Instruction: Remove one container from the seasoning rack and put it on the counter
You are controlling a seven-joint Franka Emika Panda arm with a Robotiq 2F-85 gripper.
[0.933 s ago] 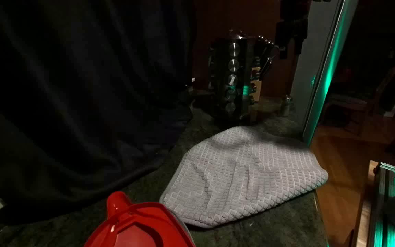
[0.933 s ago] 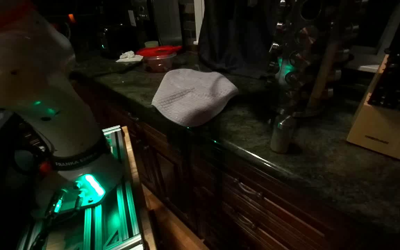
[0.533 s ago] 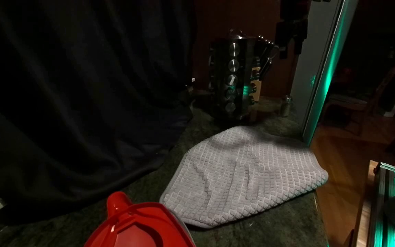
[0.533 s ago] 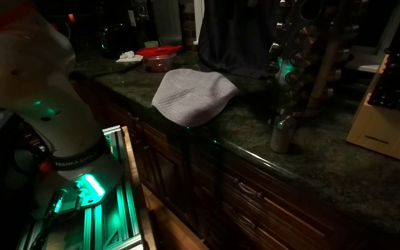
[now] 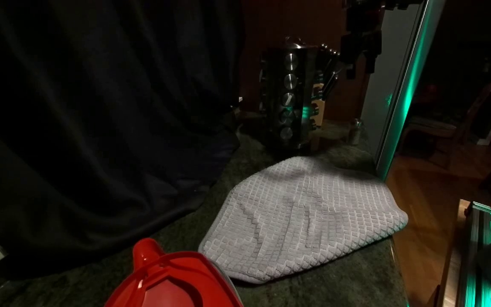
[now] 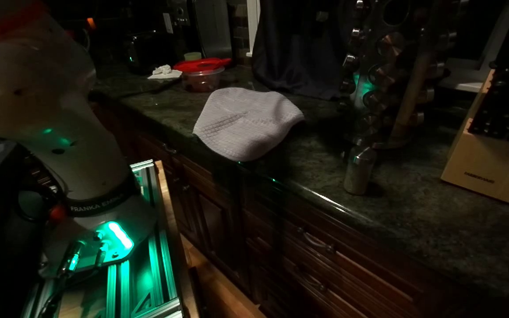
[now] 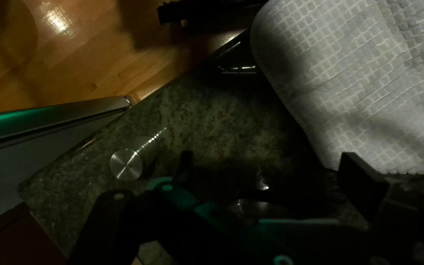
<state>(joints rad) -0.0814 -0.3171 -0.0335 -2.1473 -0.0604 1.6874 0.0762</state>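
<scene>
Fingers (image 7: 363, 184) stand wide apart above the table (image 7: 212, 121), gripping nothing. In both exterior views, 1 silver-lidded jar (image 6: 359, 174) stands upright on the table, near the seasoning rack (image 5: 301, 87); a pale cloth (image 6: 245, 126) lies there too.

In an exterior view, the edge crops the seasoning rack (image 6: 404, 62) (its top unseen).

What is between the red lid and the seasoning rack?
In an exterior view, the grey cloth lies between the red lid and the seasoning rack, on the counter.
</scene>
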